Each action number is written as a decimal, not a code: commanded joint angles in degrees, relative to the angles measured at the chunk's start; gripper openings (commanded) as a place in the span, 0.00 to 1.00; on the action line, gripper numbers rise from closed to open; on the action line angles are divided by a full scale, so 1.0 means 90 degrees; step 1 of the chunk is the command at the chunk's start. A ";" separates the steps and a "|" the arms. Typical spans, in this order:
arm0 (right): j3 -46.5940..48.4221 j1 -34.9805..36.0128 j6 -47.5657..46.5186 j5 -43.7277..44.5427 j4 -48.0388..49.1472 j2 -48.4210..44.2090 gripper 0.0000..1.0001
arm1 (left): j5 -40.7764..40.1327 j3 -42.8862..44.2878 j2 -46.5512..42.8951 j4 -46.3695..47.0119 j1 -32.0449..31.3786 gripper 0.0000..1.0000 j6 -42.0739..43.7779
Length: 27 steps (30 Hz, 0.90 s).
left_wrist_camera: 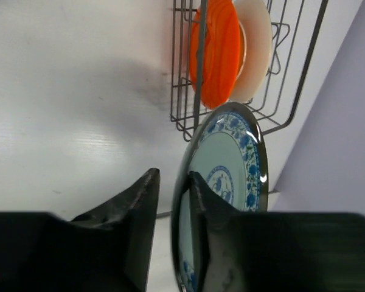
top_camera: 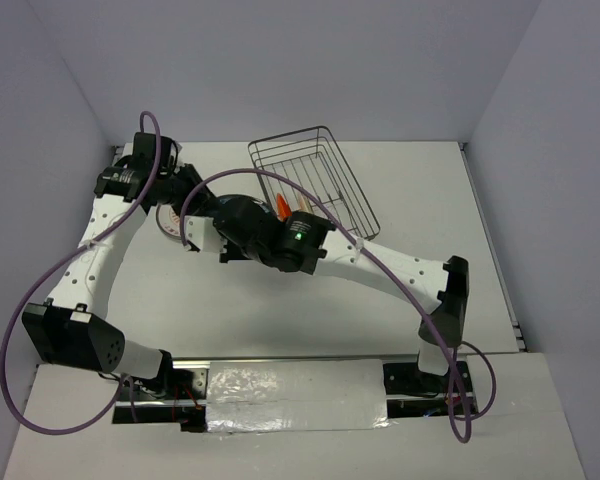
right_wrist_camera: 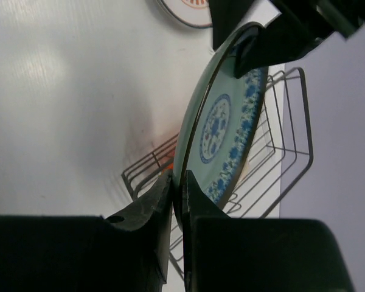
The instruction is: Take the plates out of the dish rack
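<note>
A pale plate with a blue flower pattern and a dark rim (right_wrist_camera: 222, 121) is held on edge in the air beside the dish rack (top_camera: 315, 185). My right gripper (right_wrist_camera: 177, 185) is shut on its lower rim. My left gripper (left_wrist_camera: 170, 194) straddles the opposite rim; one finger touches the plate's face (left_wrist_camera: 231, 164), the other stands apart with a gap, so it is open. It also shows in the right wrist view (right_wrist_camera: 249, 36). In the rack stand a solid orange plate (left_wrist_camera: 216, 52) and a white plate (left_wrist_camera: 255, 48). A white plate with an orange pattern (top_camera: 167, 220) lies on the table.
The rack sits at the back middle of the white table (top_camera: 280, 300), close to the crossed arms. Grey walls close in the left, back and right sides. The plate on the table also shows in the right wrist view (right_wrist_camera: 188, 9).
</note>
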 commanded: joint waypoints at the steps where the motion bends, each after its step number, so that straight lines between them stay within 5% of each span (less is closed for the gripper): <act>1: 0.0644 0.0005 0.0077 0.0153 0.0650 0.0311 0.00 | 0.0192 -0.0036 -0.0085 0.0058 -0.0011 0.34 0.0236; 3: 0.0810 -0.0024 0.0261 0.0153 0.0602 0.0457 0.20 | 0.0027 -0.0143 -0.0202 0.0018 -0.0001 0.00 0.0266; 4: 0.0811 -0.0044 0.0388 0.0095 0.0601 0.0448 0.34 | -0.0119 -0.0172 -0.0280 -0.0011 0.0009 0.00 0.0276; 5: 0.0704 -0.0102 0.0544 0.0007 0.0611 0.0410 0.65 | -0.0305 -0.0318 -0.0387 -0.0030 0.0009 0.00 0.0295; 8: 0.0150 -0.0531 0.2159 -0.0568 0.0932 -0.0213 0.84 | -0.1397 -0.0999 -0.1011 0.0047 0.0028 0.00 0.0412; 9: -0.0095 -0.0726 0.2670 -0.0812 0.1339 -0.0477 1.00 | -0.1671 -0.1312 -0.1187 0.0193 0.0028 0.00 0.0451; 12: -0.1121 -0.1682 0.4906 -0.1225 0.1938 -0.1493 1.00 | -0.1820 -0.2796 -0.1881 0.1421 0.0029 0.00 0.0598; 14: -0.0940 -0.2305 0.6008 -0.0561 0.1425 -0.1477 1.00 | -0.1732 -0.3818 -0.2272 0.2095 0.0028 0.00 0.0520; 18: 0.0320 -0.3090 0.6103 -0.0793 -0.0332 -0.0374 0.93 | -0.1625 -0.5073 -0.2605 0.3842 0.0009 0.00 0.0345; 23: 0.0820 -0.3559 0.5761 -0.1254 -0.0649 0.0389 0.75 | -0.1586 -0.5670 -0.2157 0.4491 -0.0001 0.02 0.0198; 27: 0.0898 -0.3697 0.5634 -0.1556 -0.0658 0.0925 0.60 | -0.1742 -0.5681 -0.1746 0.4345 -0.0050 0.27 0.0071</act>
